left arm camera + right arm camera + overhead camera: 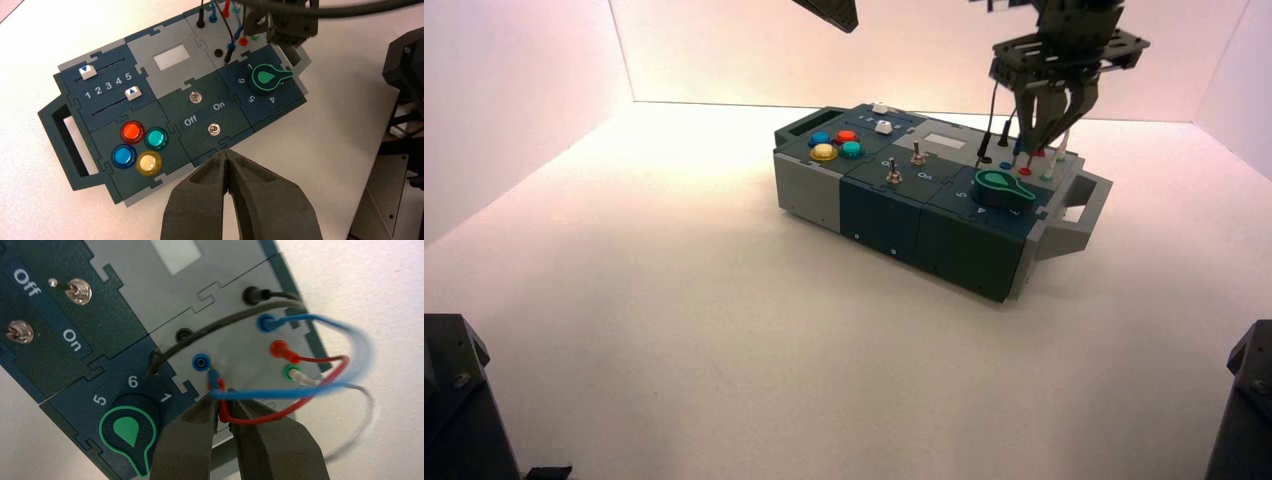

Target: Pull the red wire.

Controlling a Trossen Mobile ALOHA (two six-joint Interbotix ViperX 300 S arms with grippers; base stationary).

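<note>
Red wire (305, 361) forms a thin loop over the pale grey socket panel (235, 347) just beside the green knob (127, 432); one slim red plug sits in a socket between the blue plug (266, 323) and the green socket (290, 372), its long axis lying low across the panel and pointing away from the knob; from it the cable sweeps out past the panel's edge and curves back toward the knob, where its other end disappears between the fingers of the right tool (223, 412); that tool hangs over the wire end of the box (924, 215), its two dark fingers nearly pressed together and pinching the red wire's near end, with a blue wire (357, 347) crossing just above the fingertips; whether the near plug is seated in its socket cannot be told; a black wire (225, 322) arcs across the panel from the far black socket to beside the knob; the left tool (227, 156) hovers above the box edge nearest the two toggle switches (205, 113), well apart from the knob, its fingers pressed together on nothing; the box stands on the white worktop (674, 300).
</note>
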